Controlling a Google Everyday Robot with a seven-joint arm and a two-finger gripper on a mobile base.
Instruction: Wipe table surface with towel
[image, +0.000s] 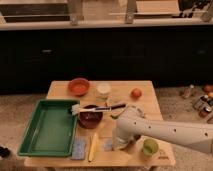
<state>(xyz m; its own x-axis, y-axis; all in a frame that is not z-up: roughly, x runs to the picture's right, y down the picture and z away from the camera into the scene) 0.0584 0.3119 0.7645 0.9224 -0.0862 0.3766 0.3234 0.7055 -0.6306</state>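
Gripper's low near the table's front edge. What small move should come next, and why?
Likely finish closing the gripper on the pale cloth at the front edge of the table. The gripper is already down at it, between the yellow item and the green cup, and wiping seems to need the cloth in hand first.

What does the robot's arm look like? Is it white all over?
Mostly white: the arm is a thick, smooth, rounded tube with small dark dots along its side. No cables show. Its tool, low near the table's front edge, looks pale too.
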